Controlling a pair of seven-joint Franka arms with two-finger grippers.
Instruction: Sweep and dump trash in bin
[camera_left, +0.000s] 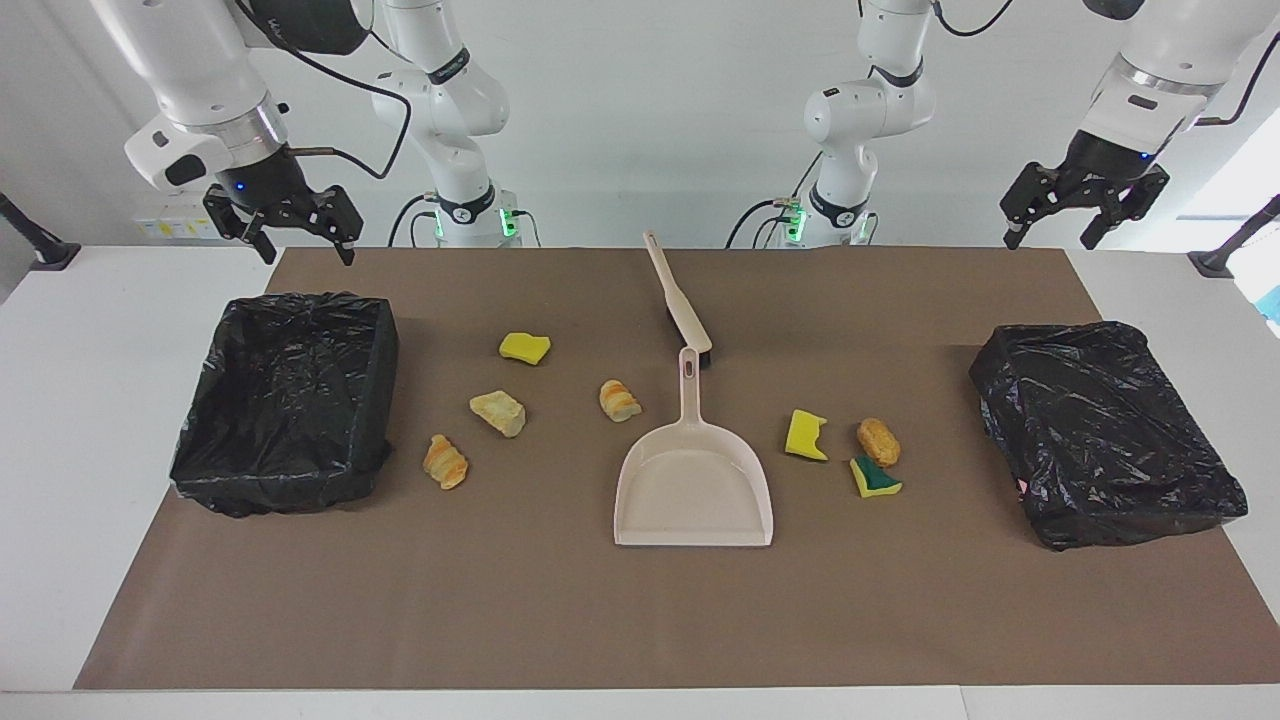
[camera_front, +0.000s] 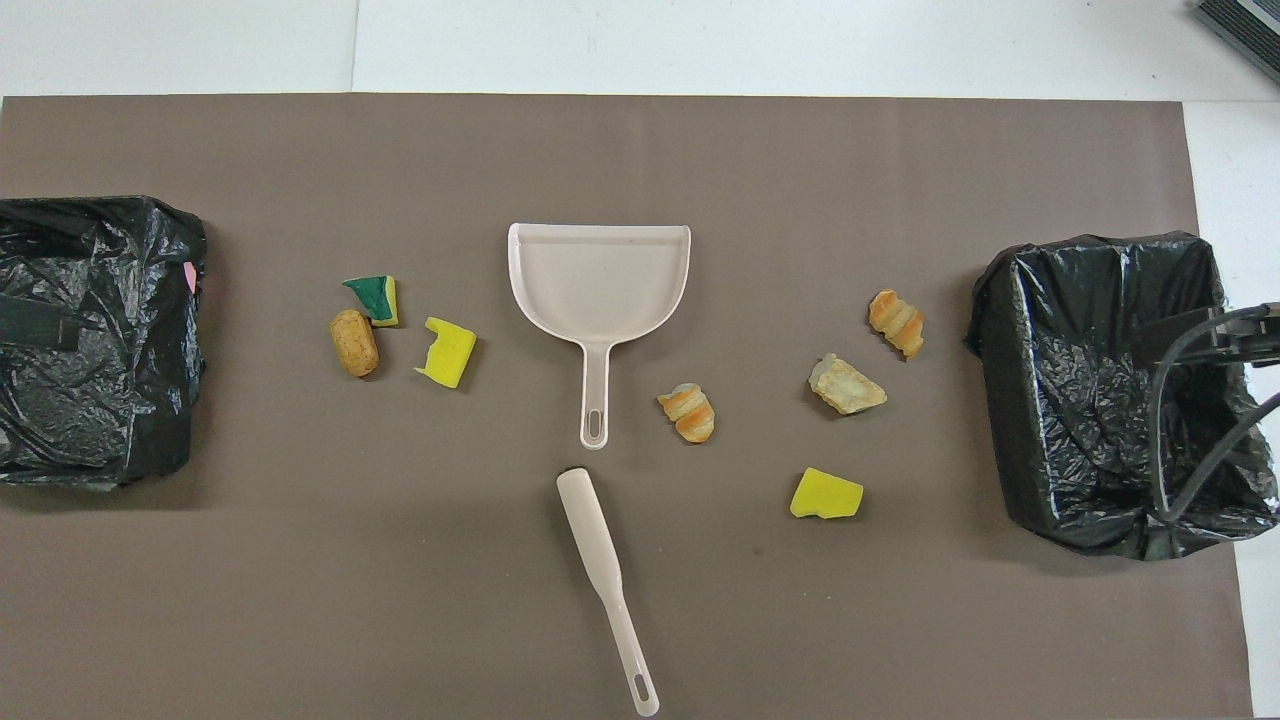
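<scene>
The trash lies in two groups on the brown mat. A yellow sponge (camera_left: 524, 347) (camera_front: 826, 494) and three bread lumps (camera_left: 498, 413) (camera_left: 445, 461) (camera_left: 620, 400) lie toward the right arm's end. A yellow sponge (camera_left: 805, 434), a tan lump (camera_left: 878, 441) and a yellow-green sponge (camera_left: 874, 477) lie toward the left arm's end. The open black-lined bin (camera_left: 280, 480) (camera_front: 1000, 330) sits at the right arm's end. My right gripper (camera_left: 305, 250) hangs open above the bin's near edge. Over the left arm's end of the table, my left gripper (camera_left: 1052, 233) hangs open and holds nothing.
A beige dustpan (camera_left: 693, 487) (camera_front: 598, 275) lies mid-mat with its handle toward the robots. A beige brush (camera_left: 680, 300) (camera_front: 605, 585) lies just nearer to the robots. A second black-bagged box (camera_left: 1105, 430) (camera_front: 90, 330) sits at the left arm's end.
</scene>
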